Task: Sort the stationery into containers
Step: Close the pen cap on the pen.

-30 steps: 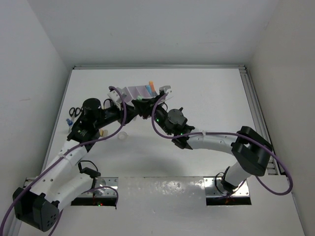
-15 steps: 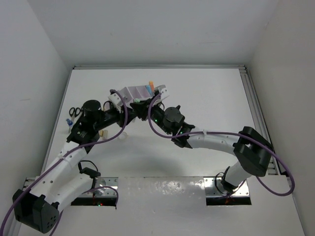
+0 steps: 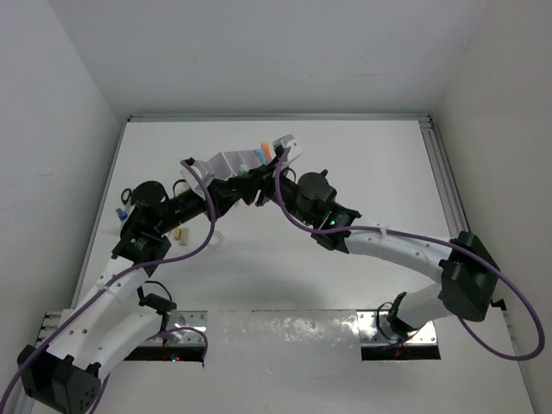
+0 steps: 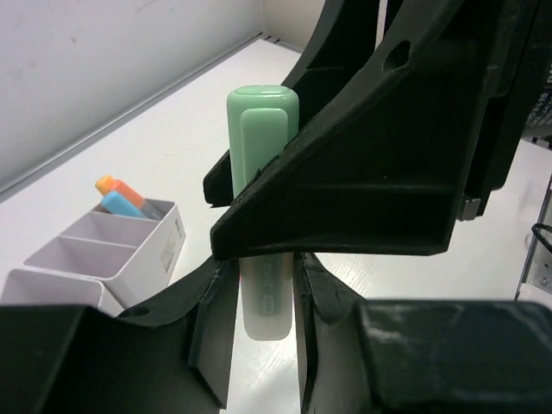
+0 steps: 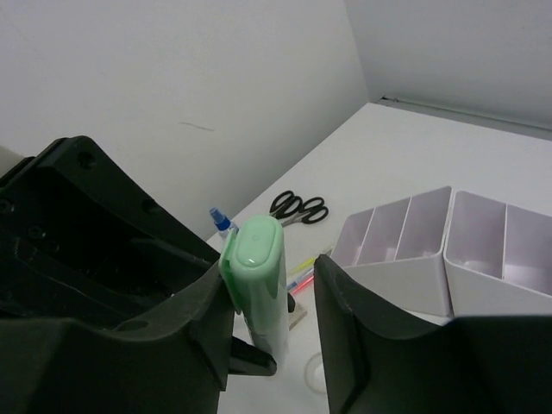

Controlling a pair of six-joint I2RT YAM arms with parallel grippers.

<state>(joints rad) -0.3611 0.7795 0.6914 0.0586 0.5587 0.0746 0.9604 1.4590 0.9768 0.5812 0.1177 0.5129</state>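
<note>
Leftmost in the overhead view, a blue-capped bottle [image 3: 122, 210] stands near the left wall. The right wrist camera shows black-handled scissors [image 5: 298, 207] lying flat just beside it and a few thin pastel pens [image 5: 302, 274] lying on the white table [image 3: 362, 164]. Further right, a small pale-yellow piece [image 3: 179, 233] and then a clear tape ring [image 3: 215, 237] lie on the table beside the left arm. Next comes the left gripper [image 4: 263, 272]. Its two fingers are clamped on the lower body of a green highlighter [image 4: 263, 129], which is held upright with its cap end up, clear of the table. The right gripper [image 5: 269, 263] reaches in around the same highlighter from the other side. One of its fingers lies against the cap, while a clear gap shows between the highlighter and the other finger, so these jaws stand apart and do not grip. Just beyond the two grippers sits the pale lilac-white desk organiser [image 3: 231, 161], a row of slanted-top compartments. An orange-capped pen [image 4: 108, 183] and a blue-capped pen [image 4: 121, 204] stand side by side in one end compartment.
</note>
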